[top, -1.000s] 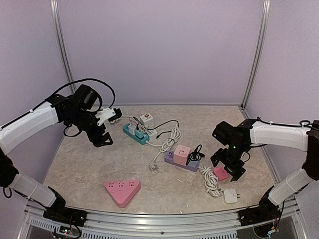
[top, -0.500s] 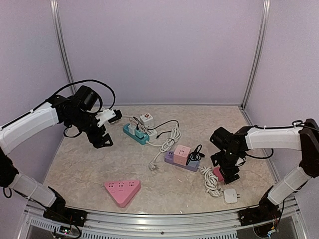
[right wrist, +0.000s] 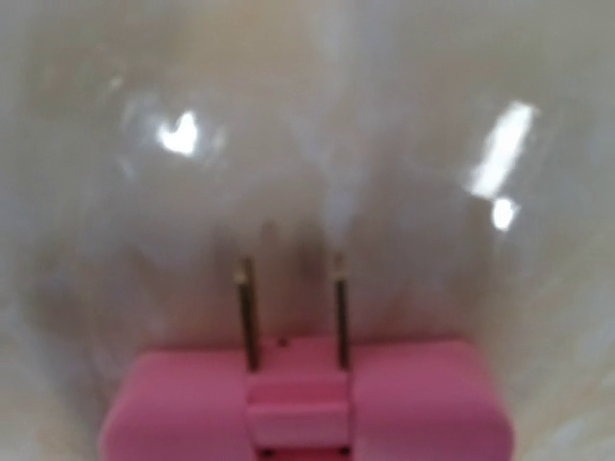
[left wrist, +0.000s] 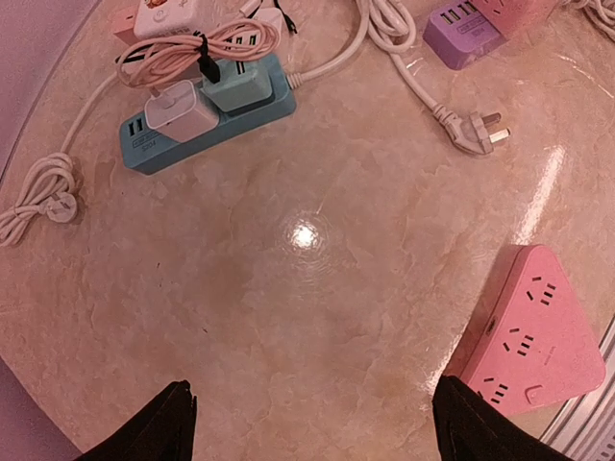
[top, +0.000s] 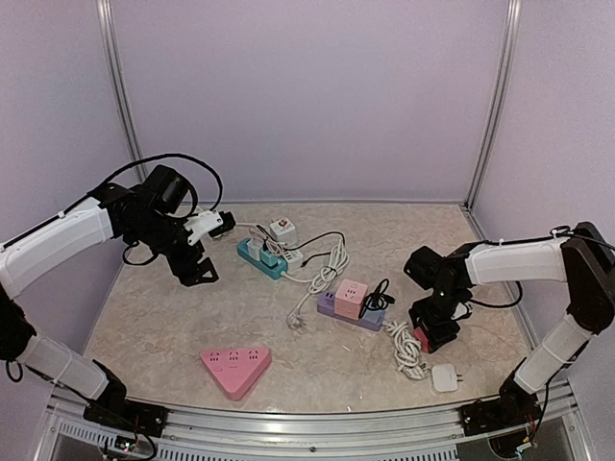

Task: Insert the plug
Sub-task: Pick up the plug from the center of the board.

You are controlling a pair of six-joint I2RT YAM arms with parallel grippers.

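1. The pink plug (right wrist: pixel 306 408) is a smooth, matte plastic block with rounded corners and a raised step in the middle of its face. Two thin, flat metal prongs (right wrist: pixel 247 314) stand out of that step, parallel to each other.
2. In the right wrist view the prongs point straight away from the camera, toward the top of the frame. The body's long axis runs across the frame, left to right.
3. The plug is at the right side of the tabletop (top: pixel 154 327), a glossy, beige, marble-patterned surface. It is just beside a coiled white cable (top: pixel 405 348) and near the purple power strip (top: pixel 351 313).
4. The right gripper (top: pixel 432 331) is down over the plug. Its fingers do not show in the wrist view, so it cannot be told whether they clamp the plug.
5. The left gripper (left wrist: pixel 312 427) hangs above bare tabletop with its dark fingertips (left wrist: pixel 163 423) spread wide, holding nothing.
6. A flat pink triangular socket block (left wrist: pixel 533 336) with rounded corners lies to one side of it. Farther off, a long teal strip (left wrist: pixel 207 120) carries two boxy adapters.
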